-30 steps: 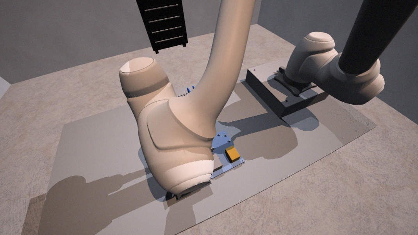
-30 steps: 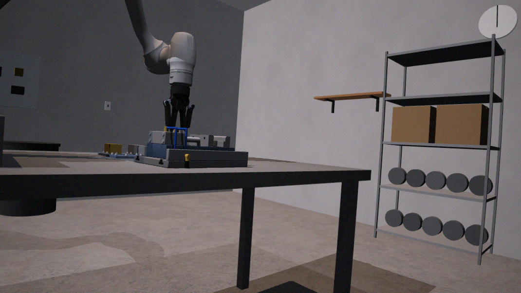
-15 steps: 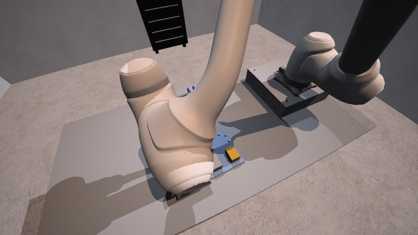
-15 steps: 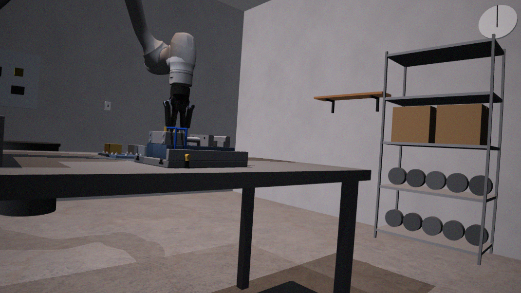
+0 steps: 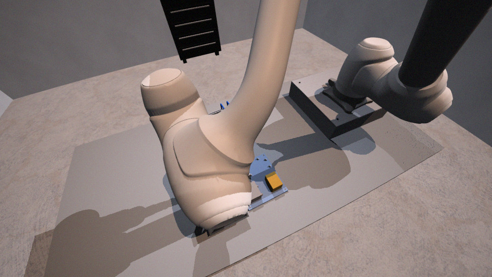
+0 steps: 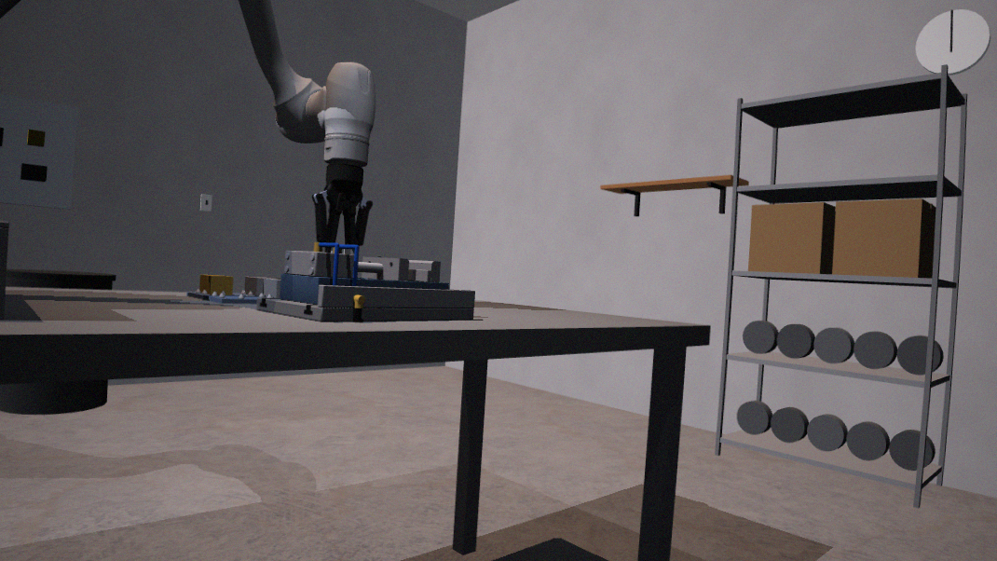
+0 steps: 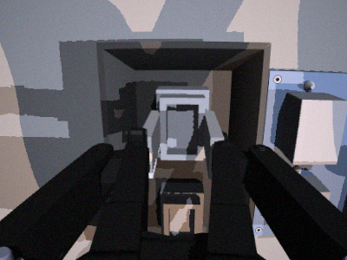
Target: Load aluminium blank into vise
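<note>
Vise and part of infeed plate behind arm, top view.

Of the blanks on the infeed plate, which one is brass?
The orange-yellow brass blank, at the end of the infeed plate farther from the vise. The aluminium blank is pale grey and lies between it and the vise.

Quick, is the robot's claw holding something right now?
Gripper: closed on a grey pocketed part, over the dark tray.
</note>
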You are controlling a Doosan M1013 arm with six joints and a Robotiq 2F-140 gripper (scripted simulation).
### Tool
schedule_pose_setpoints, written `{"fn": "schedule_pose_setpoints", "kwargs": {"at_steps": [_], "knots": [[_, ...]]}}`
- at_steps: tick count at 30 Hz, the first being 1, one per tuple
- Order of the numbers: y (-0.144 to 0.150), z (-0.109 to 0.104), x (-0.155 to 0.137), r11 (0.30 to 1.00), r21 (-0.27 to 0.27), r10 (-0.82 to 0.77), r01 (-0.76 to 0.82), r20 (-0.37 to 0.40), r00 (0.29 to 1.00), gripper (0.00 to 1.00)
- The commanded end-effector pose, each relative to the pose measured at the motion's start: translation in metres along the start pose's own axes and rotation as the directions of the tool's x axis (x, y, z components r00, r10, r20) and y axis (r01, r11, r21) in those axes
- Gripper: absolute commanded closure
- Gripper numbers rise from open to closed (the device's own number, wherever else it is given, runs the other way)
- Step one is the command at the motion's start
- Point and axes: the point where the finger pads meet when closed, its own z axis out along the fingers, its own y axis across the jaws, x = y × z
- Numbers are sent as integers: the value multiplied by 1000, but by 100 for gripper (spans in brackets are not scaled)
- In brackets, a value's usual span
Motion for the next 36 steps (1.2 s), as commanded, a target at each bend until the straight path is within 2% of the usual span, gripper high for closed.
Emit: {"fn": "schedule_pose_setpoints", "kwargs": {"at_steps": [1, 36], "knots": [[0, 0, 0, 1000, 0, 0, 0, 0, 1000, 100], [0, 4, 0, 1000, 0, 0, 0, 0, 1000, 100]]}}
